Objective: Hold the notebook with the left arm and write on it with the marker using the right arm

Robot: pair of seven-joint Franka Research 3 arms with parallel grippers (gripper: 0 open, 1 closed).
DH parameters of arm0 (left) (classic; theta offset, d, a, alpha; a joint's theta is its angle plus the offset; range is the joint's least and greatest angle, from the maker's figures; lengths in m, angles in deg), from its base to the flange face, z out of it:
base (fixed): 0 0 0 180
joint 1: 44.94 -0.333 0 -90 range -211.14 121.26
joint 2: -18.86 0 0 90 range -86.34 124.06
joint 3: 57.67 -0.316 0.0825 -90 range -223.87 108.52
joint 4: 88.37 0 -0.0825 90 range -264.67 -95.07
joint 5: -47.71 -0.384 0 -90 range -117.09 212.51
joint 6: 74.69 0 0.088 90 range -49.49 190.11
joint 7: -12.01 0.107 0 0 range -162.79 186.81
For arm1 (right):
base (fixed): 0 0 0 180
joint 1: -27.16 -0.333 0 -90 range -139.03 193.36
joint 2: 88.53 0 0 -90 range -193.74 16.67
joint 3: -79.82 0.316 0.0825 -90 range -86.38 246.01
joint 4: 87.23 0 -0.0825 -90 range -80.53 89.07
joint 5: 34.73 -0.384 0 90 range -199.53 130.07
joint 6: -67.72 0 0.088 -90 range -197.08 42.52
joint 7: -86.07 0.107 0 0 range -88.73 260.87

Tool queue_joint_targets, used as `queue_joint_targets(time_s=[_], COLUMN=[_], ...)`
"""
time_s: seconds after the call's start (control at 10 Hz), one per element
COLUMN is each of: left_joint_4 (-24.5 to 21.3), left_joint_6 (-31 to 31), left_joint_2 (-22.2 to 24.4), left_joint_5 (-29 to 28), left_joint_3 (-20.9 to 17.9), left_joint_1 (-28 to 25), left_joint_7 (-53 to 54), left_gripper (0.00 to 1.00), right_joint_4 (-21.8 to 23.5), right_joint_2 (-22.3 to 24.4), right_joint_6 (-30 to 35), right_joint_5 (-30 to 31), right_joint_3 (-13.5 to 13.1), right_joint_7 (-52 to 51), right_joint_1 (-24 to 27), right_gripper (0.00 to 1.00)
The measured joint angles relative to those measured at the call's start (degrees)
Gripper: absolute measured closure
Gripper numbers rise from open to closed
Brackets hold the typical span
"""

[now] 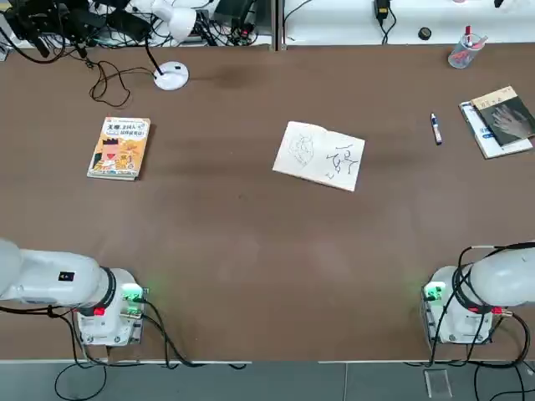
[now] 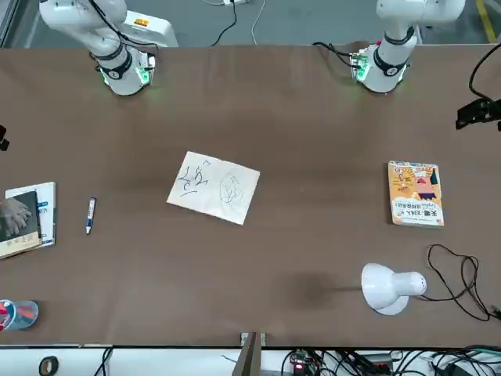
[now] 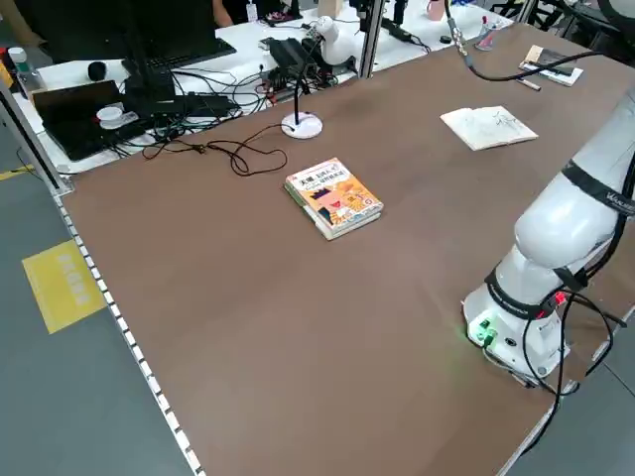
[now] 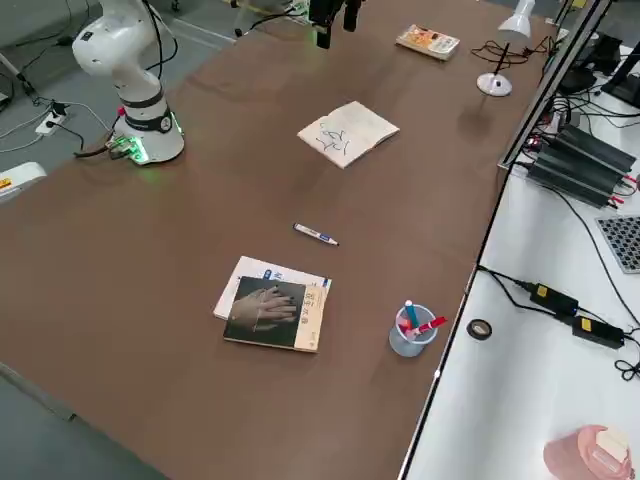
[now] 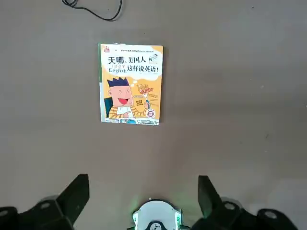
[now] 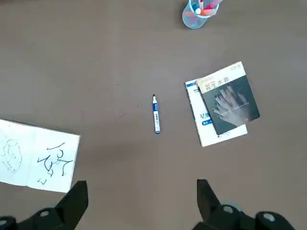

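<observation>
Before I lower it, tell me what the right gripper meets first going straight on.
The open right gripper, above the table's right part, would likely meet bare tabletop first; depth is unclear.

Brown table (image 1: 242,251) bearing notebook (image 1: 319,156), marker (image 1: 436,129), books (image 1: 119,149), cup (image 1: 466,51), lamp (image 1: 171,76)

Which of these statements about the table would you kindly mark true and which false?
1. The notebook lies open with marks on both pages. True.
2. The marker lies on the notebook. False: it lies on the table, between the notebook and the hand-cover book.
3. The hand-cover book lies partly over a white booklet. True.
4. The left gripper is closed on the orange book. False: it is open and holds nothing, and the book lies on the table.
5. The right gripper is open and empty. True.
</observation>
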Motion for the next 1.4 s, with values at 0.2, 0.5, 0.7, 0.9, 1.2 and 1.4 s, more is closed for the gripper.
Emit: queue_joint_targets(time_s=[0.2, 0.5, 0.7, 0.9, 1.2, 1.4], left_joint_4=[0.0, 0.0, 0.0, 0.0, 0.0, 0.0], left_joint_6=[0.0, 0.0, 0.0, 0.0, 0.0, 0.0], left_joint_2=[0.0, 0.0, 0.0, 0.0, 0.0, 0.0], left_joint_5=[0.0, 0.0, 0.0, 0.0, 0.0, 0.0], left_joint_3=[0.1, 0.2, 0.2, 0.3, 0.3, 0.3], left_joint_1=[0.0, 0.1, 0.1, 0.1, 0.1, 0.2], left_joint_7=[0.0, 0.0, 0.0, 0.0, 0.0, 0.0], left_gripper=[0.00, 0.00, 0.00, 0.00, 0.00, 0.00], right_joint_4=[0.5, 1.8, 2.5, 2.7, 4.9, 6.5], right_joint_2=[-0.1, 0.1, 0.2, 0.2, 0.9, 1.4], right_joint_6=[0.0, -1.2, -1.7, -2.1, -5.2, -6.5], right_joint_5=[-0.1, -0.1, -0.1, -0.1, -0.2, -0.2], right_joint_3=[0.6, 1.0, 1.2, 1.2, 1.2, 1.3], right_joint_7=[0.3, 1.2, 1.6, 1.7, 1.7, 1.8], right_joint_1=[0.6, 1.0, 1.0, 1.1, 1.1, 1.1], right_gripper=[0.00, 0.00, 0.00, 0.00, 0.00, 0.00])
